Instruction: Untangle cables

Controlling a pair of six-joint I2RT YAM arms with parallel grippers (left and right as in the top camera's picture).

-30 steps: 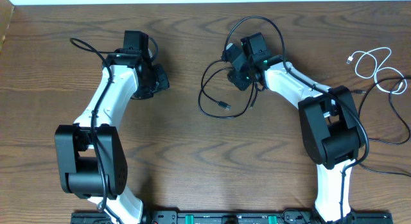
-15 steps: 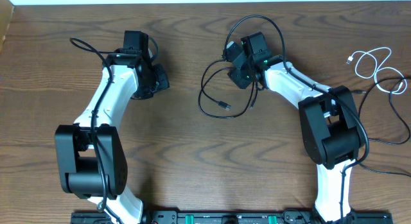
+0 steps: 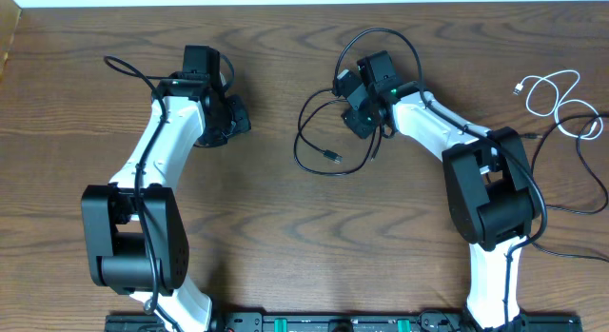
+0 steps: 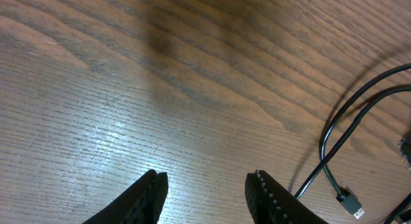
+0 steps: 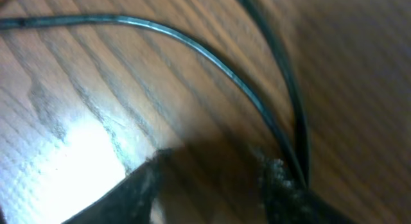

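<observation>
Thin black cables lie in loose crossing loops on the wooden table at centre, with one small plug end inside the lower loop. My right gripper hovers at the top of these loops. In the right wrist view it is open over bare wood, and blurred black strands run down beside its right finger. My left gripper stands to the left of the loops. In its own view it is open and empty, with the black cable and a plug to the right. A white cable lies coiled apart at far right.
More thin black cable lies loose at the right edge, below the white cable. Another black cord runs along the left arm. A pale wall edge borders the table at the back.
The right gripper has shifted very slightly at the top of the black loops. The cables and the left arm look unmoved.
</observation>
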